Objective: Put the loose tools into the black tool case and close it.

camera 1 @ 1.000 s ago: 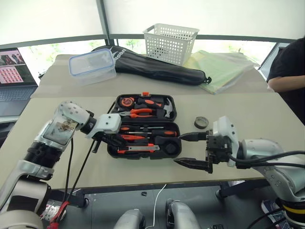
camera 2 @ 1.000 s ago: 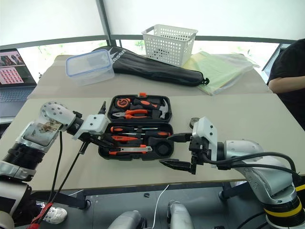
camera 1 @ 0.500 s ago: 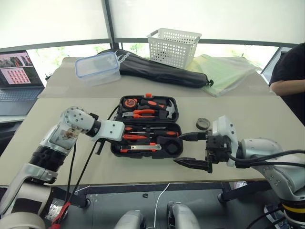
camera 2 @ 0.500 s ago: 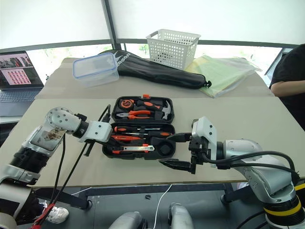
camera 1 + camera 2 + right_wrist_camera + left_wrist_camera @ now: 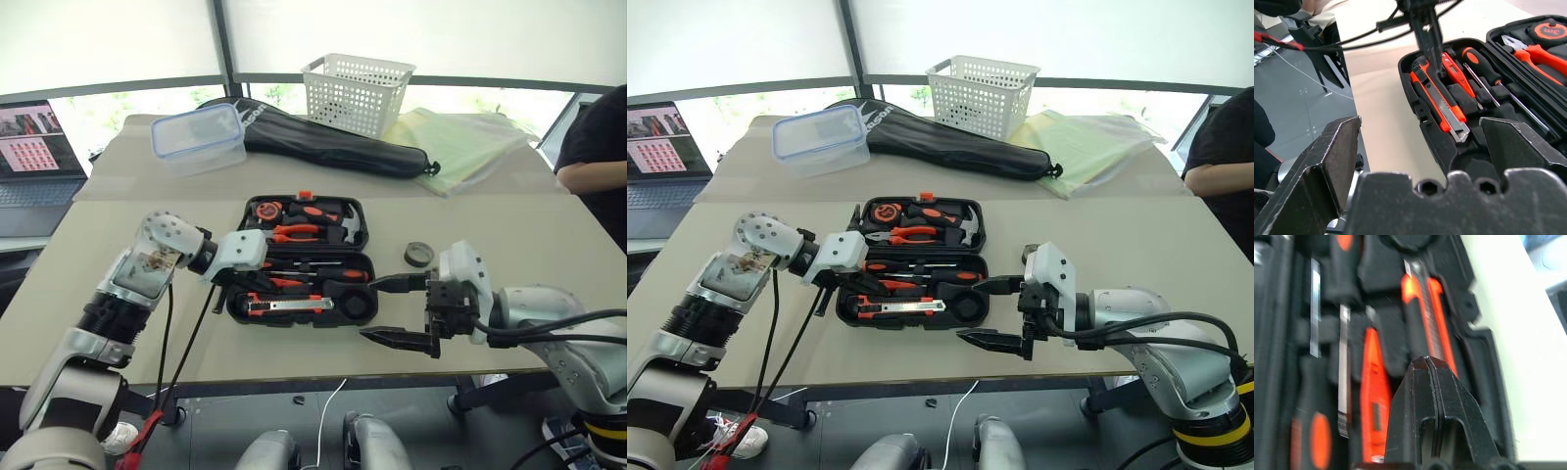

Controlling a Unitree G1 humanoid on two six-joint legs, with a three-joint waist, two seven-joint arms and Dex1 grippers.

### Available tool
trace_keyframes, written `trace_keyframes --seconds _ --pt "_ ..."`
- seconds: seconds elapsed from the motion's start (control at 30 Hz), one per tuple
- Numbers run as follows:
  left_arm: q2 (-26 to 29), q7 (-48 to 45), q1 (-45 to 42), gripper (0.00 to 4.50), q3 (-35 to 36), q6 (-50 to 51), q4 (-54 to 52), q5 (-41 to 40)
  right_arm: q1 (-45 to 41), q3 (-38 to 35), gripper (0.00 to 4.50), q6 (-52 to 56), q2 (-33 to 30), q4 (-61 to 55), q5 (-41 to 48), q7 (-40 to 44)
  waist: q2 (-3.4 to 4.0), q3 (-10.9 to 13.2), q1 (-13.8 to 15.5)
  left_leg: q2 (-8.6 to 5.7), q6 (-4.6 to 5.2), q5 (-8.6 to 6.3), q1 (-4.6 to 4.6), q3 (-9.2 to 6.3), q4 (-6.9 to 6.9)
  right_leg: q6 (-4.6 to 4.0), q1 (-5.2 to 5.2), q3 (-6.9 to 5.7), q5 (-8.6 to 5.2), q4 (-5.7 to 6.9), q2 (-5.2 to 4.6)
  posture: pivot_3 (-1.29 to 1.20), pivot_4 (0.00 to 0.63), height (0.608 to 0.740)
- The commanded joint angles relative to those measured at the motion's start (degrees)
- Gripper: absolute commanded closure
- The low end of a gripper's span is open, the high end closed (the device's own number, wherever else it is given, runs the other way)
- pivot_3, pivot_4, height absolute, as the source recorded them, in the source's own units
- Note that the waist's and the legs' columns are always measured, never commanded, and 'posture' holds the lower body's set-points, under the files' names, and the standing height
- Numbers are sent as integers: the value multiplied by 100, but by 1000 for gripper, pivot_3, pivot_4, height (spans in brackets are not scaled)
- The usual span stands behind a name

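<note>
Beige tabletop point(image 5: 137, 323) carries the work area, with bright windows behind it. Left end effector point(image 5: 228, 281) has its two black fingers pressed together, holding nothing, and is positioned over the left end of the black tool case point(image 5: 300, 259), just above the near tray. In the left wrist view its closed fingertips point(image 5: 1426, 363) sit directly over the orange-black utility knife point(image 5: 1426, 316), with the slim small orange screwdriver point(image 5: 1373, 396) seated in the slot beside it. Right end effector point(image 5: 400, 311) has its fingers spread wide and empty, off the right front corner of the case, pointing toward it. The case lies open and flat: the near tray holds the knife along the front edge and the two black-and-orange-handled screwdrivers point(image 5: 294, 266) behind it; the far half holds orange-handled pliers point(image 5: 294, 231), a hammer point(image 5: 338, 225) and a tape measure point(image 5: 262, 209). The small dark tape roll point(image 5: 418, 255) rests on the tabletop outside the case, right of it, near the right wrist. Farther back lie a long black fabric bag point(image 5: 333, 147), a clear lidded container point(image 5: 198, 135), a white basket point(image 5: 358, 91) and a pale green folder point(image 5: 460, 147). A laptop point(image 5: 34, 157) stands at far left; a person's dark sleeve point(image 5: 598, 137) shows at far right.
</note>
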Motion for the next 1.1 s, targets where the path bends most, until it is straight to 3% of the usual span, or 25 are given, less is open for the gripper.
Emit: trace_keyframes --seconds 0.03,0.23,0.37,0.57,0.77,1.1 --pt "37 16 181 4454 -146 -399 -91 221 -18 -119 0 -143 -13 -150 -6 6 0 0 -24 0 -1 0 0 2 0 0 -2 1 0 -1 0 0 150 740" --pt "57 127 438 4454 -467 -1091 112 663 54 -130 0 -107 1 -200 -1 -60 1 0 16 1 -1 0 2 0 1 -2 4 2 1 1 -4 0 150 740" --pt "-126 653 235 4454 -617 -1732 909 1182 82 -113 0 -93 17 -231 2 -113 10 -7 64 1 0 -1 27 -3 0 0 33 2 0 -1 -7 0 150 740" --pt "-257 246 90 4454 -333 -1266 1072 556 72 -112 0 -87 1 -221 10 -128 15 -12 166 0 11 1 35 0 4 48 53 3 -15 -3 -10 0 150 740" --pt "-244 51 -100 4454 50 -424 789 -17 45 -110 0 -80 -13 -193 16 -109 14 -11 113 5 2 7 19 0 3 5 26 3 11 6 2 0 150 740" --pt "-421 348 -145 4454 -108 -922 1131 404 -50 -36 0 -86 -10 -136 -11 -83 14 -11 150 -5 8 3 9 -1 4 9 21 0 10 -10 -6 0 150 740"
